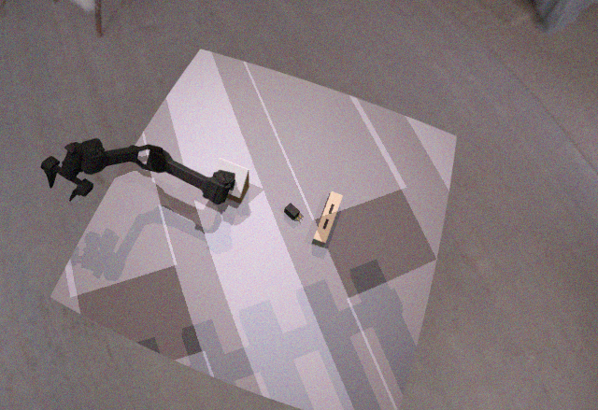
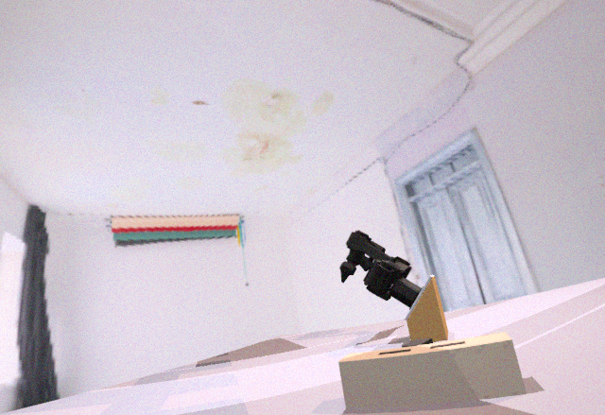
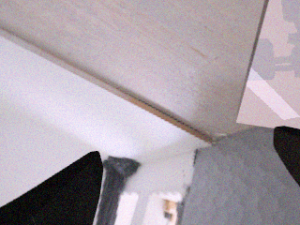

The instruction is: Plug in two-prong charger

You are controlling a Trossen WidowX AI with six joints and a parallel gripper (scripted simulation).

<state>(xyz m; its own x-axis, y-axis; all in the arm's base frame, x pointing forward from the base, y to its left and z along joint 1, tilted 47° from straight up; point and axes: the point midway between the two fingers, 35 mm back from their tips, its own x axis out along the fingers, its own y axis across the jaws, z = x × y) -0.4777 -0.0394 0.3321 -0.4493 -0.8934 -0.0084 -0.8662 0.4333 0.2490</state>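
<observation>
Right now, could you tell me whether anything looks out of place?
Yes: the hand hangs open past the table's edge, turned away from the charger, which lies unplugged beside the power strip.

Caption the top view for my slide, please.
Arm's open gripper hangs off-table; charger lies beside the power strip.

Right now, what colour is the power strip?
The power strip is light tan, with two dark slots on top. The top view shows it best.
</observation>
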